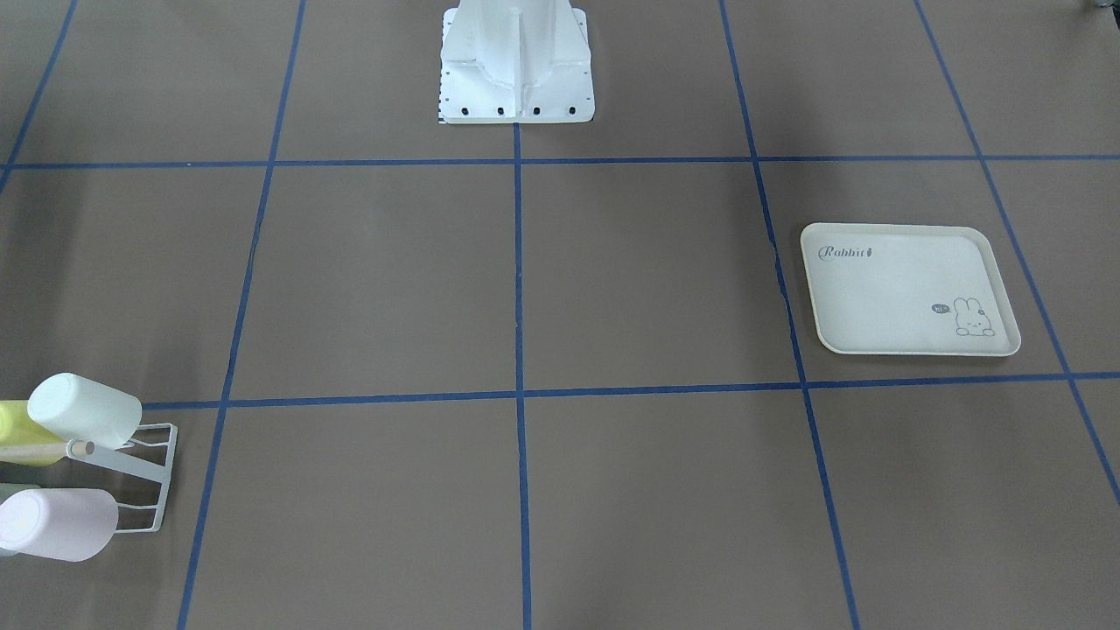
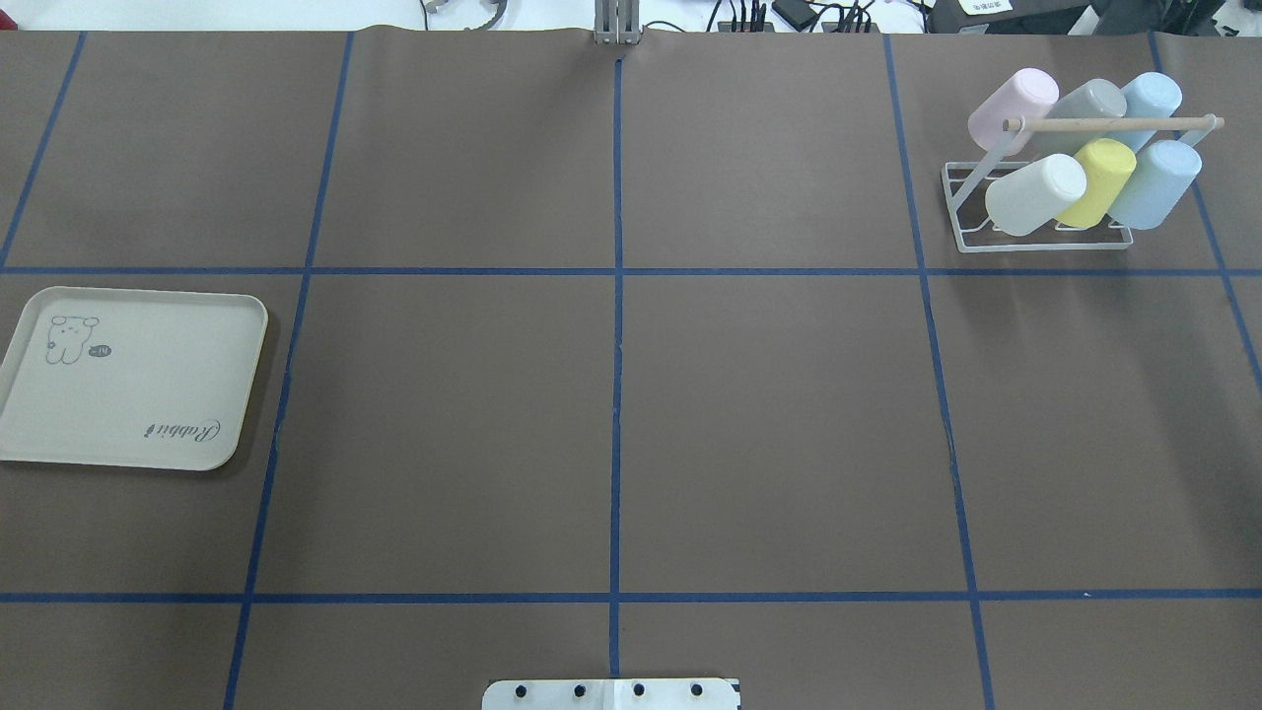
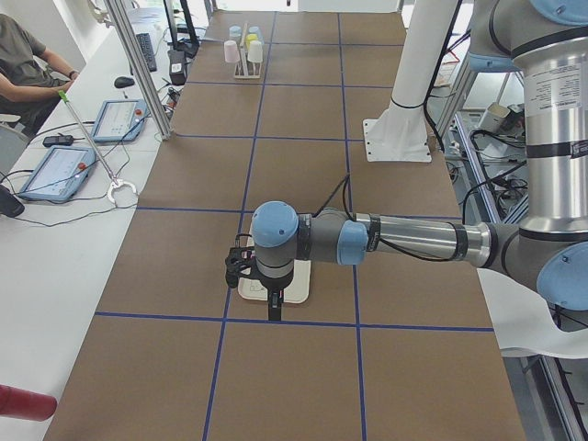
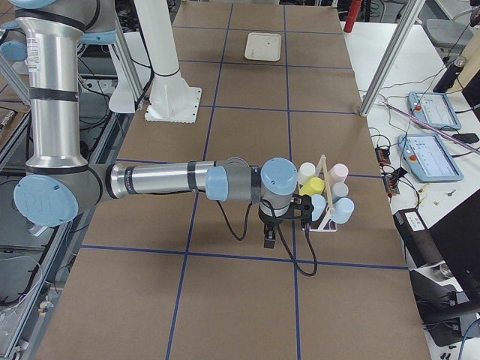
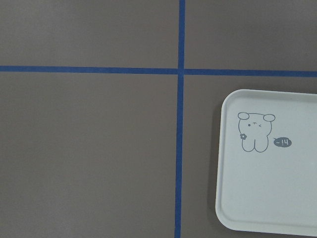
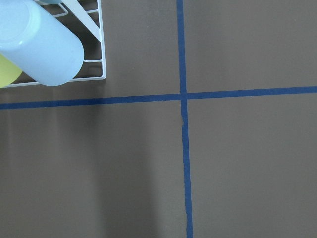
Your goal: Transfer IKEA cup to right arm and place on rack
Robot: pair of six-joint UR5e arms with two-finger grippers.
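Several pastel IKEA cups hang on the pegs of the white wire rack [image 2: 1045, 247], under its wooden dowel [image 2: 1114, 123]; among them are a white cup [image 2: 1035, 193], a yellow one [image 2: 1096, 179] and a pink one [image 2: 1011, 108]. The right arm's gripper [image 4: 268, 241] points down at the table just beside the rack [image 4: 328, 225]. In the right wrist view a pale blue cup [image 6: 42, 47] and the rack's corner [image 6: 102, 59] show. The left gripper [image 3: 274, 312] hangs beyond the rabbit tray's outer edge. Both grippers show only in the side views, so I cannot tell their state.
The cream rabbit-print tray [image 2: 128, 394] lies at the table's left end, also in the left wrist view [image 5: 277, 198]. The white robot base [image 1: 516, 79] stands at mid-table edge. A seated person [image 3: 23, 64] and tablets [image 3: 55, 170] are at a side desk.
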